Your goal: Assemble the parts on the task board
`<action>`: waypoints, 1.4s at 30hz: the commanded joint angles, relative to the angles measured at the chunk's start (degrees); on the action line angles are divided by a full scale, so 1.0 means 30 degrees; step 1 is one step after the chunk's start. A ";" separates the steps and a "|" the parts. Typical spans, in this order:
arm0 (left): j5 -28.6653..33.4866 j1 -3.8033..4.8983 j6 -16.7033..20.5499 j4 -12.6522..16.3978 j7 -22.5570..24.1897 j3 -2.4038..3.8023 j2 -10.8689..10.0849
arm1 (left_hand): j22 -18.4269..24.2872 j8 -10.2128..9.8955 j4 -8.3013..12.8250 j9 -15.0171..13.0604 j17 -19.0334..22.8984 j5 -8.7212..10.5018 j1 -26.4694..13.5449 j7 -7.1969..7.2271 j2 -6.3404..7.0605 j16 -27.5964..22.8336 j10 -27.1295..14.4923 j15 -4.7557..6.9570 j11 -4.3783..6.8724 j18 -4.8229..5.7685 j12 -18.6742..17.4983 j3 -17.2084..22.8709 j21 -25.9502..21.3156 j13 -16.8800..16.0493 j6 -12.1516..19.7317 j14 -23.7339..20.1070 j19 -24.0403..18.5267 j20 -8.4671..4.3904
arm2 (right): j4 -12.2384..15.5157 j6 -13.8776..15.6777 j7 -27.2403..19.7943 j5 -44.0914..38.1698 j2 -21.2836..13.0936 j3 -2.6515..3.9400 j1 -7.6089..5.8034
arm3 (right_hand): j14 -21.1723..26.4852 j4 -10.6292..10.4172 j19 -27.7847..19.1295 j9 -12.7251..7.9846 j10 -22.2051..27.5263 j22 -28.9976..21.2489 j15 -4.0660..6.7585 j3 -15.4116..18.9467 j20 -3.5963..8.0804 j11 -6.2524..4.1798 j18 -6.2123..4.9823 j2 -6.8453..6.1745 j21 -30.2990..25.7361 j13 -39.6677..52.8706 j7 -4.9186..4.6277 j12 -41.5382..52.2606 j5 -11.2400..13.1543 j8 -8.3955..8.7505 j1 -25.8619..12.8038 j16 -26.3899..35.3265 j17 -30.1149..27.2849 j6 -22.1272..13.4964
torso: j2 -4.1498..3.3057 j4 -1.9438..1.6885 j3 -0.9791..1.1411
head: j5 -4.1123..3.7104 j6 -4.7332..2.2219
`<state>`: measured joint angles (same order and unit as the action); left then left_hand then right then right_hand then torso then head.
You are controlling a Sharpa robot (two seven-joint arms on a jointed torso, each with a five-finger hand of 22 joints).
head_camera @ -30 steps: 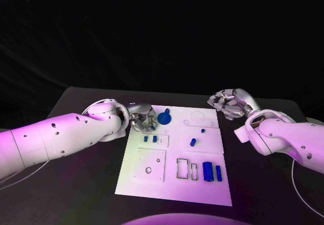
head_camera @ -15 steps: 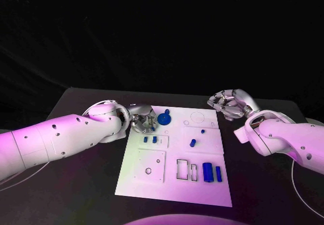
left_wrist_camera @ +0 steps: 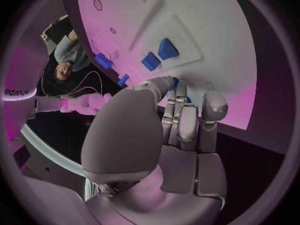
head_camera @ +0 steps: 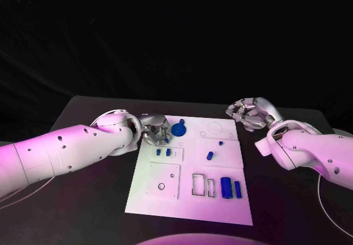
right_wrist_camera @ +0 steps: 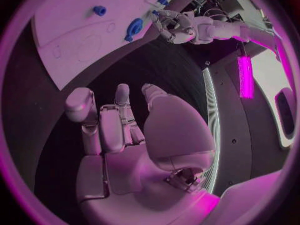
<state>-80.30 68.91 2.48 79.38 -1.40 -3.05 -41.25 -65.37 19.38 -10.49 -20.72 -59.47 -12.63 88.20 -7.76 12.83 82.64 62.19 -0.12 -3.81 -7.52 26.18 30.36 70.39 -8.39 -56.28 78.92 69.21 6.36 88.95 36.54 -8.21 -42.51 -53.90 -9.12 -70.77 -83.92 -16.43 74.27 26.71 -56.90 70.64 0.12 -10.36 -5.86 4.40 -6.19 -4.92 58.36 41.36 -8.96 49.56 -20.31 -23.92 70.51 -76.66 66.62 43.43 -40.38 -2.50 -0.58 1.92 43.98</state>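
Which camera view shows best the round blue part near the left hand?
The head view: the round blue part lies whole and unblocked on the task board, beside the left hand. The right wrist view shows it far off; the left wrist view cannot confirm it.

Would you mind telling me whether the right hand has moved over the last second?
No. The right hand sits at the same spot off the task board's far right corner as before.
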 commanded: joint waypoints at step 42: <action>-0.0209 -0.0144 -0.0175 -0.0085 -0.0355 -0.0048 -0.0084 | 0.0474 -0.2439 0.0030 0.0816 0.1249 -0.0061 -0.0975 -0.0059 0.0613 -0.0207 -0.0603 -0.0191 -0.0204 0.0104 -0.0695 -0.0050 -0.0591 -0.0678 0.2984 -0.0692 -0.0612 0.0050 | -0.0034 0.0105 -0.0092 -0.0295 -0.0071 0.0001 0.0014 | 0.0038 -0.0026 0.0014 -0.0038 0.0000 -0.0168 0.0049 -0.0035 0.0033 -0.0098 -0.0249 -0.0021 -0.0348 -0.0087 0.0023 -0.0106 -0.0139 -0.0060 0.0104 0.0250 -0.0171 -0.0002 | 0.0001 -0.0006 0.0005 | 0.0065 0.0002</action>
<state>-80.85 68.48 2.33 79.11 -2.06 -3.21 -41.51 -64.02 12.28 -10.34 -18.34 -55.79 -12.64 85.79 -7.86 14.63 82.17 60.61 -0.84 -4.50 -7.53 24.40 30.21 68.84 -10.36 -47.71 77.16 67.74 6.36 88.83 36.85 -8.17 -42.64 -54.09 -9.12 -70.76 -83.92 -16.43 74.27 26.66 -56.91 70.11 0.12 -10.36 -5.86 4.41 -6.18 -4.92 57.34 41.17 -8.96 49.56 -20.53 -23.92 70.51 -76.10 66.05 43.43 -40.36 -2.52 -0.58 2.16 43.98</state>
